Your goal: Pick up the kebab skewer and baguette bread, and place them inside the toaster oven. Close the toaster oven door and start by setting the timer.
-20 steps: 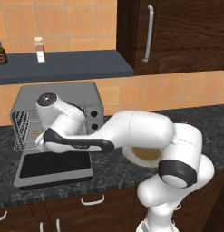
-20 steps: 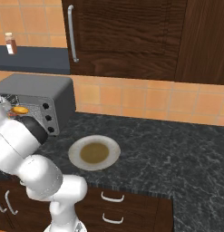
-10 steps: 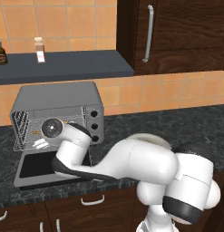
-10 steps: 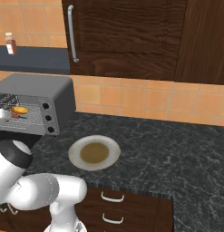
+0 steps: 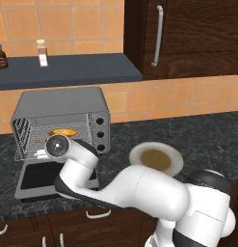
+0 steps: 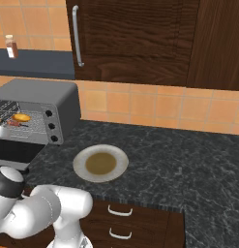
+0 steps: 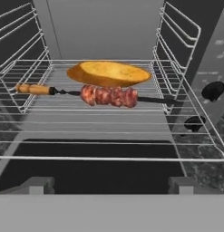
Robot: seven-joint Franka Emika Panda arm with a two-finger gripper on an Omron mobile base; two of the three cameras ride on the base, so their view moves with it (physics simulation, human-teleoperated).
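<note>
The toaster oven [image 5: 62, 103] stands open at the left of the counter. Its door [image 5: 48, 177] lies flat in front of it, with the dark glass [image 7: 86, 170] facing up. On the wire rack inside, the baguette bread [image 7: 109, 73] lies crosswise, and the kebab skewer [image 7: 109, 96] lies just in front of it. Both also show from the right, the bread [image 6: 21, 117] and the skewer [image 6: 13, 124]. My gripper [image 7: 111, 186] is open with nothing between its fingers. It hovers over the door, facing the oven mouth, apart from the food. Three dark knobs [image 5: 100, 135] run down the right-hand panel.
A white plate with a brown centre [image 5: 155, 158] sits on the dark stone counter [image 6: 179, 164] right of the oven. Two bottles [image 5: 42, 52] stand on the shelf above the oven. A dark wood cabinet [image 5: 188, 34] hangs to the right. My bulky arm [image 5: 139, 193] crowds the counter's front edge.
My arm has folded down and back towards the counter's front, drawing the hand out of the oven mouth. The bread and the skewer have stayed on the rack, and the door is still down.
</note>
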